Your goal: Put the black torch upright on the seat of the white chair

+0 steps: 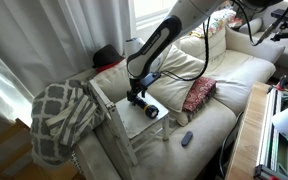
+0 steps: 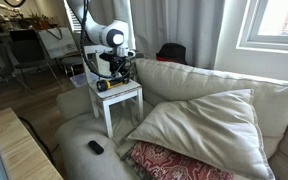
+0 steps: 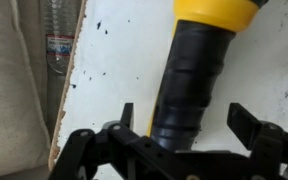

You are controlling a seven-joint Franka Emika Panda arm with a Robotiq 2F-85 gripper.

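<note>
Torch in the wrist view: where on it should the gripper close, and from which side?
The torch lies flat on the seat, so come straight down from above and close across its black barrel, just below the yellow collar. The barrel is slimmer than the collar and sits between the open gripper's fingers.

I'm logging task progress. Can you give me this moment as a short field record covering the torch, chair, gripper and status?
torch: black torch, yellow collar, lying on its side
support: seat of the white chair
gripper: gripper open, one finger on each side of the torch body
nearby: small dark remote on the sofa
status: torch not yet upright
</note>
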